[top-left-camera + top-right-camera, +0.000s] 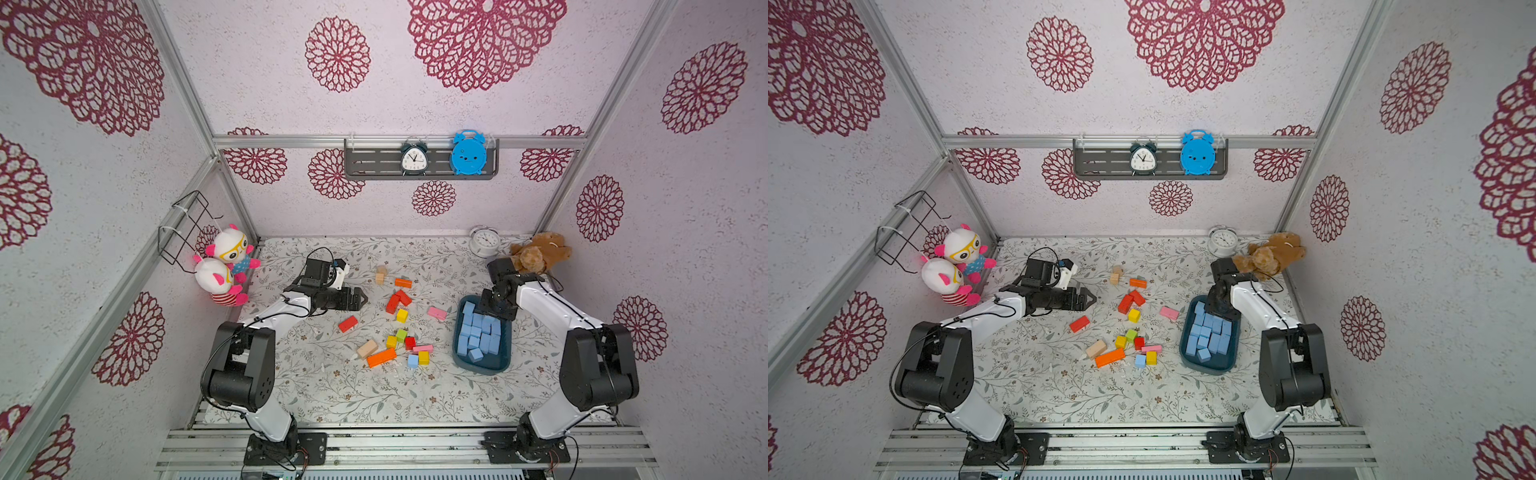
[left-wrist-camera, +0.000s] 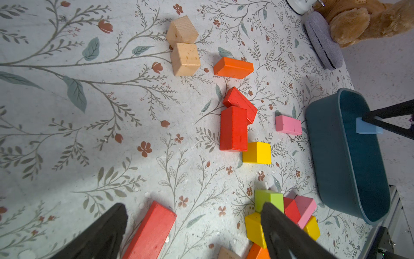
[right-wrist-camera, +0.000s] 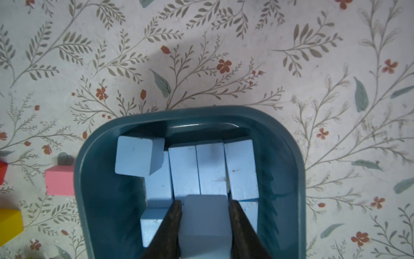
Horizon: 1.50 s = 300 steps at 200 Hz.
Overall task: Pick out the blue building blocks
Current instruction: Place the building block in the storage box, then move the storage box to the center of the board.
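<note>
Blue building blocks point(image 3: 211, 168), matte cubes and bricks, lay in the rounded teal tub point(image 3: 98, 190) beneath the right gripper point(image 3: 205, 201), which clamped one blue cube point(image 3: 205, 224); the left gripper point(image 2: 193, 205) gaped wide, apparently empty.

Held blue block point(image 3: 205, 219) — and the tub point(image 3: 79, 190) — cut off at the edge.

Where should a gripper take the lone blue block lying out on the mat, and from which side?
Best guess: come straight down on the blue block from above, since it is a small cube lying flat. Close on its near and far faces, because the yellow cube sits tight against one side. The pink brick behind leaves little room.
</note>
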Tool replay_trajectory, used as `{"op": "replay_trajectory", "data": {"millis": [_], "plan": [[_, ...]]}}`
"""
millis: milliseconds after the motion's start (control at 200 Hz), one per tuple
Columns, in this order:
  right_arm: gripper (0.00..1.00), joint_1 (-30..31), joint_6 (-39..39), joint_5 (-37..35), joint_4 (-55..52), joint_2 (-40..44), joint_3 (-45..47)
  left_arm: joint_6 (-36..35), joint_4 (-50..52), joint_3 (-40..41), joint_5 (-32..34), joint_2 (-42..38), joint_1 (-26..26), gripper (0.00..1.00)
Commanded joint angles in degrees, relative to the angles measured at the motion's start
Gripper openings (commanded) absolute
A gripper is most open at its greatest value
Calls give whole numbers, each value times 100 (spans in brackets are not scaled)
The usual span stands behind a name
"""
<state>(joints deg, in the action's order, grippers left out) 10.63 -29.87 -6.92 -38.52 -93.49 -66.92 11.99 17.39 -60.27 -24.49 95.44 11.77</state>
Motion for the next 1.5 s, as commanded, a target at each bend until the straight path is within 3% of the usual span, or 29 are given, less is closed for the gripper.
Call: {"op": "replay_trajectory", "data": {"millis": [0,95,200,300,465,690,795,886,1031,1166,1311,1496], "plan": [[28,-26,147,61,301,-57,-160,-92,-54,-90,13,45,27,97],[32,-54,163,50,441,-176,-236,-76,-62,-99,-3,57,33,97],[45,-62,191,42,465,-298,-399,-78,-69,-81,-21,30,39,97],[50,-62,257,-40,328,-247,-588,-91,-85,-74,-57,19,42,97],[51,-62,193,-163,99,244,-523,-83,-111,-68,-92,29,52,97],[48,-17,-395,237,687,1172,833,-56,-158,-55,-158,36,93,97],[50,-37,-496,85,768,1693,1247,68,-201,-77,-274,87,124,97],[58,-414,-401,-51,640,2147,1487,311,-311,-86,-497,148,138,97],[62,-1576,-152,809,819,2748,2000,250,-228,-160,-504,201,314,97],[63,-1922,-43,1573,1268,2883,2357,-656,342,-553,-592,343,748,100],[62,-1925,-28,2383,1954,2482,2698,-1963,1554,-1247,-533,637,1593,94],[61,-1734,104,2997,2713,2177,2854,-3351,2479,-1233,-415,648,2480,88]]}}
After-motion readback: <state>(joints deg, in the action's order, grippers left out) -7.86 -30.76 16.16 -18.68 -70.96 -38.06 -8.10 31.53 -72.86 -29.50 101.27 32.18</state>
